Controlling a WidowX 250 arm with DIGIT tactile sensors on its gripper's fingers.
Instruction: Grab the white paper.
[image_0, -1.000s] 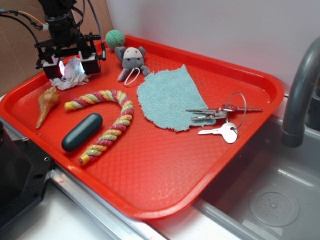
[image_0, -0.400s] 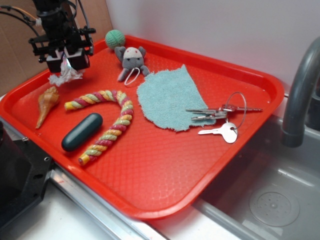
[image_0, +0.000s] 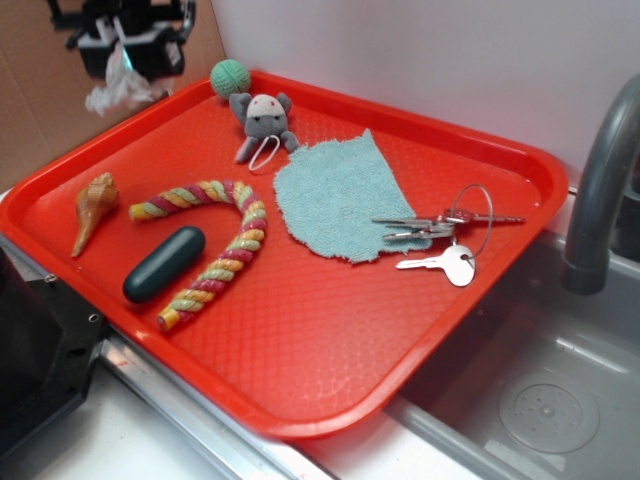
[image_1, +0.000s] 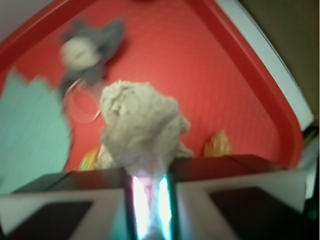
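Note:
My gripper (image_0: 125, 50) is at the top left of the exterior view, high above the red tray's (image_0: 330, 330) back left corner. It is shut on the white paper (image_0: 112, 90), a crumpled wad that hangs below the fingers, clear of the tray. In the wrist view the white paper (image_1: 140, 127) is pinched between the two black-and-white fingers (image_1: 230, 190), whose jaws stand almost closed on it, and it bulges out beyond them over the tray.
On the tray lie a grey plush toy (image_0: 262, 118), a teal ball (image_0: 229, 76), a light teal knitted cloth (image_0: 340, 195), keys (image_0: 440, 240), a striped rope (image_0: 215, 240), a dark capsule (image_0: 163, 263) and a shell (image_0: 93, 207). A sink and faucet (image_0: 600, 190) stand at the right.
My gripper closed on the paper on the tray and then rose up and slightly left, lifting the paper off the tray.

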